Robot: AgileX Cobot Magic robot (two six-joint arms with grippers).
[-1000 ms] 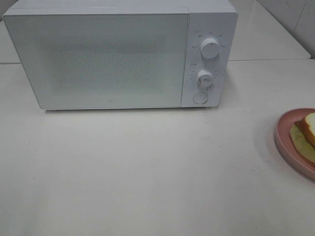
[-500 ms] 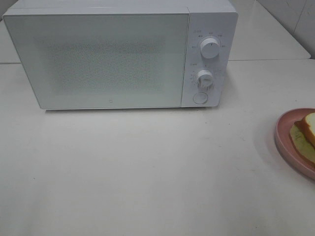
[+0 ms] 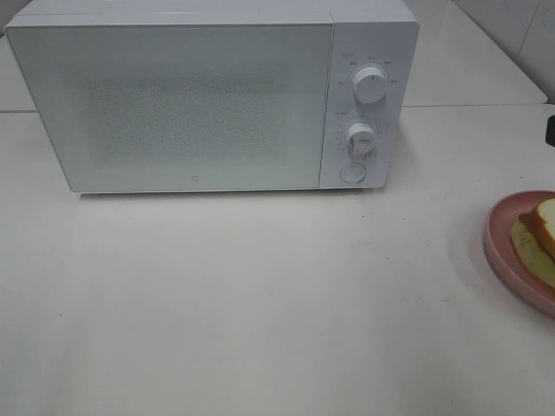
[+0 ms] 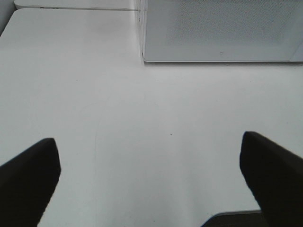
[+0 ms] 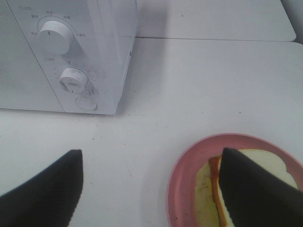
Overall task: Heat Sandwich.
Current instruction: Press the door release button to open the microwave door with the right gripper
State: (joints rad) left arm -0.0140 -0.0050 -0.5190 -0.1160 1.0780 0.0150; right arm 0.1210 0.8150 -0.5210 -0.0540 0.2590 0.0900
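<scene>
On the right edge of the tabletop (image 3: 260,295), a round pink plate (image 3: 491,238) is seen, cut off in part by the border of the high view. The sandwich (image 3: 542,236) is laid on this plate, with white bread, a tan-brown crust and a pale yellow-green layer showing. Nothing is gripped around it.

Toward the back of the tabletop a white microwave (image 3: 191,104) is set, well apart from the plate. Its door is shut. On the panel at its right side two knobs are mounted one above the other, the upper knob (image 3: 370,87) and the lower knob (image 3: 361,139), and a round button (image 3: 352,172) is placed just below them.

The left claw (image 4: 150,182) is shown only in its wrist view. Its two dark fingers (image 4: 28,184) are spread wide and nothing is held between them; only bare tabletop is seen there, with the lower left corner of the microwave beyond.

The right claw (image 5: 150,189) is likewise spread wide and empty. In its wrist view one finger is seen in front of part of the sandwich and plate, the other over bare tabletop. That finger does not touch the sandwich.
</scene>
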